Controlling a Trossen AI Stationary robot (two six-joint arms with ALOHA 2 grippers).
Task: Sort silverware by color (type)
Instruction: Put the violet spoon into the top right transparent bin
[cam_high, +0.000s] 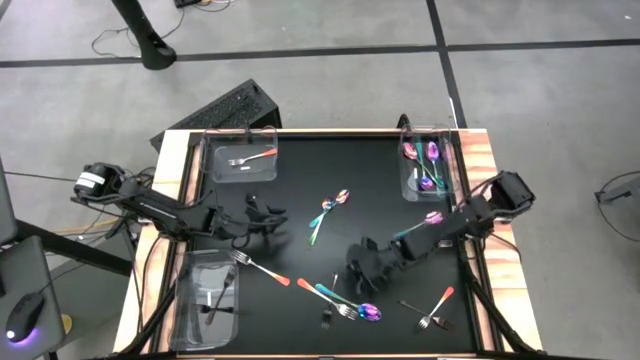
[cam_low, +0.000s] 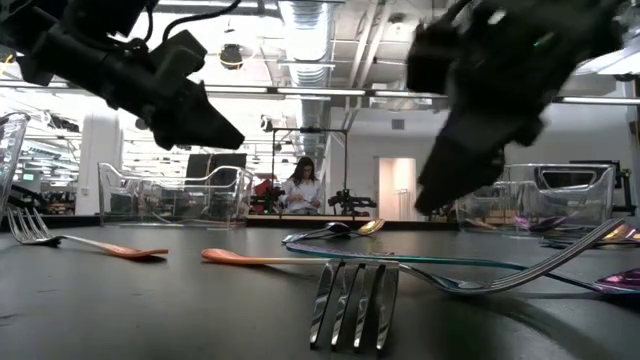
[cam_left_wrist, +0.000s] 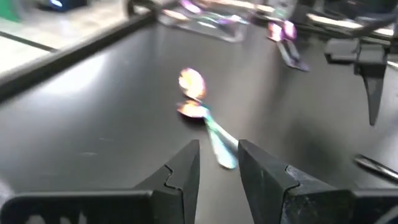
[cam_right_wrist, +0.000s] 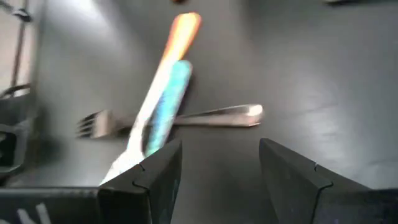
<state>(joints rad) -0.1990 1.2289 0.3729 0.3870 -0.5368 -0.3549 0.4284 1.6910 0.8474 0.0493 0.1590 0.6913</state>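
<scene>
Loose silverware lies flat on the black mat: two iridescent spoons (cam_high: 330, 208) at mid-table, an orange-handled fork (cam_high: 262, 266), a crossed cluster of a teal-handled piece, an orange-handled piece and a fork (cam_high: 335, 296), and an orange-handled fork (cam_high: 438, 306). My left gripper (cam_high: 268, 218) hovers left of the iridescent spoons (cam_left_wrist: 194, 93); it is open by a narrow gap (cam_left_wrist: 217, 168). My right gripper (cam_high: 362, 262) hovers over the crossed cluster (cam_right_wrist: 168, 106), part open. In the low view both grippers (cam_low: 195, 110) (cam_low: 470, 140) hang clear above the mat.
Three clear bins stand on the mat: a far-left one (cam_high: 238, 160) with an orange-handled fork, a far-right one (cam_high: 430, 165) with iridescent pieces, and a near-left one (cam_high: 205, 298) with dark pieces. A dark fork (cam_high: 327, 318) lies at the near edge. A person sits in the room beyond (cam_low: 302, 188).
</scene>
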